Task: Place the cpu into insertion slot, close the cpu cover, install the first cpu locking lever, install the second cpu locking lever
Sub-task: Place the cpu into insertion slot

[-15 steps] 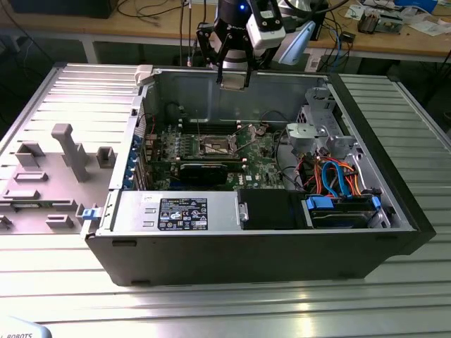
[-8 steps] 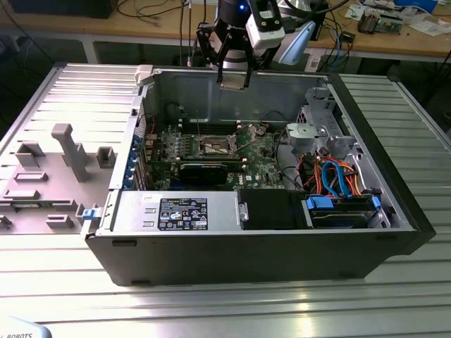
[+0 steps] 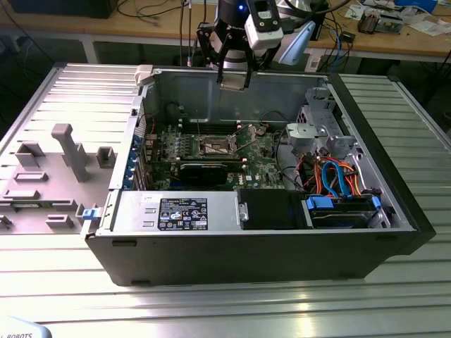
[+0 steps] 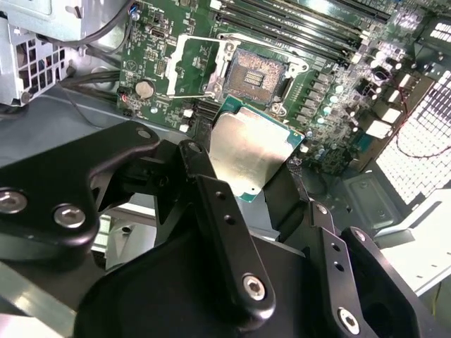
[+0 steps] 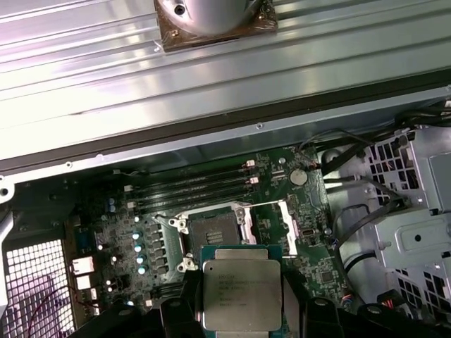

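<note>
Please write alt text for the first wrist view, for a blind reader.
The gripper holds the cpu, silvery top showing, over a green motherboard inside an open computer case. Beyond it lies the bare insertion slot, with the cpu cover swung open beside it.

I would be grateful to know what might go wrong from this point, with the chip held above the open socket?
1. The small square silvery-topped cpu is pinched by its edges in the black gripper, well above the green board; it might slip and drop.
2. The square dark-centred insertion slot lies exposed; a tilted or offset landing could damage its contacts.
3. The thin silvery cpu cover stands open beside the slot and might catch the gripper.
</note>
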### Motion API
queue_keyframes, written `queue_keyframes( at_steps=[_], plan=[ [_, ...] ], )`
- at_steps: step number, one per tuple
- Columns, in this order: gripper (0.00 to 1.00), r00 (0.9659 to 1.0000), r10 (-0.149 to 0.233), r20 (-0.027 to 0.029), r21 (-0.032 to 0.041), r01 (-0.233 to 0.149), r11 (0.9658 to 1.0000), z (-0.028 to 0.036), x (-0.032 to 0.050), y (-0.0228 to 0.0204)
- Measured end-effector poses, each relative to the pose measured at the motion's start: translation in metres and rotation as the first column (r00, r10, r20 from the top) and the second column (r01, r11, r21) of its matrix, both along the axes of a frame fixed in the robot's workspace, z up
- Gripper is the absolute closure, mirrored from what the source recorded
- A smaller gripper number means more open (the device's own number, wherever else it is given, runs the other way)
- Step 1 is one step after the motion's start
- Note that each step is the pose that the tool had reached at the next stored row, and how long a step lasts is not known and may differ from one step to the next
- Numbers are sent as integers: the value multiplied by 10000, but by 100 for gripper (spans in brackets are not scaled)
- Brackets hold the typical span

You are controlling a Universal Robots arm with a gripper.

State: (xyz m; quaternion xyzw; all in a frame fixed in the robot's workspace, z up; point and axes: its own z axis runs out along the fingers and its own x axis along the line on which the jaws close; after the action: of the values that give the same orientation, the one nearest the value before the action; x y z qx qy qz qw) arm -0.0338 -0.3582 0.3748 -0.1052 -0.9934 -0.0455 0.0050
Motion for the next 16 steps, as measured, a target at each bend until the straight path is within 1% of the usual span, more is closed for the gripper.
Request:
queue_keyframes(
  at_steps=[11, 14, 16],
  plan=[
    [46, 9985, -551, 1, 1, 551, 9985, -3, -3, -1],
    [46, 9973, -738, 0, 0, 738, 9973, -3, -4, -1],
    [46, 9956, -940, 0, -1, 940, 9956, -4, -4, -1]
  ],
)
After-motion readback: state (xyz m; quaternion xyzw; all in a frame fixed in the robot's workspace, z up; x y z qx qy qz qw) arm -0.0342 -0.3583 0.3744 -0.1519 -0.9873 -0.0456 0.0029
